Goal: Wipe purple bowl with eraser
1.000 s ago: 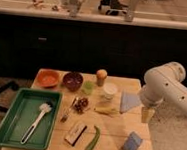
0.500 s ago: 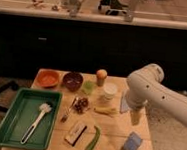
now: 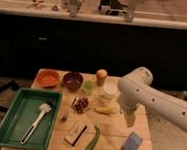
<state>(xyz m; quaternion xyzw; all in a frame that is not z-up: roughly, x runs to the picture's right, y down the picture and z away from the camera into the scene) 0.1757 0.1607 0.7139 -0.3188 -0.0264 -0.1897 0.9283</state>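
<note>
The purple bowl (image 3: 73,80) stands at the back of the wooden table, just right of an orange bowl (image 3: 48,78). Near the front edge, in the middle, the eraser (image 3: 76,132) lies flat: a pale block with a dark strip along one side. My white arm (image 3: 140,92) reaches in from the right. Its gripper (image 3: 129,117) points down over the table's right half, right of the eraser and well in front of the purple bowl. The gripper is open and holds nothing.
A green tray (image 3: 9,118) with a white-bristled brush (image 3: 37,120) fills the left. A blue sponge (image 3: 132,143) lies front right and a green pod (image 3: 92,140) beside the eraser. A banana (image 3: 106,111), white cup (image 3: 107,93), green cup (image 3: 88,86) and cutlery (image 3: 68,112) crowd the middle.
The arm has swung left from the table's right edge toward the middle, and the gripper has come with it. Nothing on the table has moved.
</note>
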